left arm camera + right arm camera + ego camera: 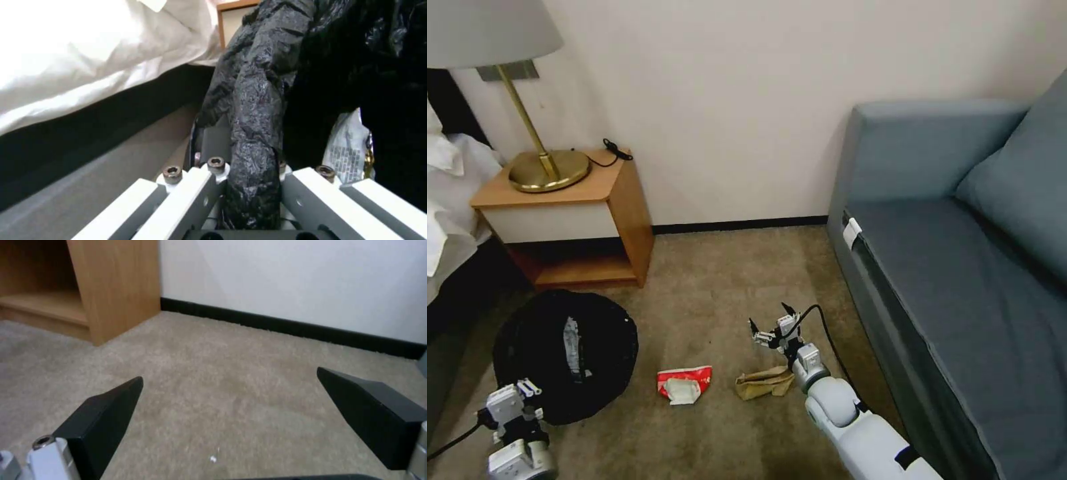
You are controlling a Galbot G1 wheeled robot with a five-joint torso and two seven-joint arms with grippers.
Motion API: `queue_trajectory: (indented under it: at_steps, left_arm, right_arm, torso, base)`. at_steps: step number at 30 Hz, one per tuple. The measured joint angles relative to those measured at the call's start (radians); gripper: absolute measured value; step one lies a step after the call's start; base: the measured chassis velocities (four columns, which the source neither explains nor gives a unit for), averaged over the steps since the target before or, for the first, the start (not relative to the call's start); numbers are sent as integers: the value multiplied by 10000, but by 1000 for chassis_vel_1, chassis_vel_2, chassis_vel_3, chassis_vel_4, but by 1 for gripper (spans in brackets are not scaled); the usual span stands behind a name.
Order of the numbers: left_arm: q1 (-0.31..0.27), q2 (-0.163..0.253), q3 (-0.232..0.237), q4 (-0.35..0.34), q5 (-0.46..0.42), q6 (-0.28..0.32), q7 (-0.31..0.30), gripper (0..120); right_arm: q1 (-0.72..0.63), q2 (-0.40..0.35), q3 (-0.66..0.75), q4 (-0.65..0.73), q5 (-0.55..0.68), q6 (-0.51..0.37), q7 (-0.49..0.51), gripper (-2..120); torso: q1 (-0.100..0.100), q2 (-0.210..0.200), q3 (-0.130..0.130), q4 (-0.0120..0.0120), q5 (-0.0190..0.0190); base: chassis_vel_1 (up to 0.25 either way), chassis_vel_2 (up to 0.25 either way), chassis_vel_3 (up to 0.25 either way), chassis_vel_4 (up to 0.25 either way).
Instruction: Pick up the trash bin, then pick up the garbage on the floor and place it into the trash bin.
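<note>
Crinkly black-bagged round trash bin (565,355) pinched by left gripper (253,186).

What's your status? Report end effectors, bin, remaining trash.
Left end effector shut on black-bagged round trash bin rim. Right end effector open, empty, above carpet. Red-and-white wrapper and crumpled tan paper bag on floor, unobstructed.

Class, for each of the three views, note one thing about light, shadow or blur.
Head view: the trash bin is so dark its inside barely reads. Left wrist view: the white bedding is washed out, and the black bag shows shiny creases. Right wrist view: the right gripper fingers look soft-edged against the carpet.
</note>
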Motion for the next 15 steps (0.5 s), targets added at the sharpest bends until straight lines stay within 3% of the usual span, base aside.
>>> queue_trajectory:
  at_steps: [4, 15]
  left_arm:
    - [-7, 54, -19, 59, -6, 0, -4, 3]
    - [37, 140, -105, 81, -70, 53, -4, 3]
  right_arm:
    - [315, -92, -300, -123, 6, 8, 1, 100]
    - [2414, -518, -1915, -806, 1041, -149, -680, 100]
  torso:
    - [0, 0, 1, 0, 1]
    - [0, 0, 0, 1, 0]
  base:
    - [-78, 58, 36, -57]
    - [0, 0, 0, 0]
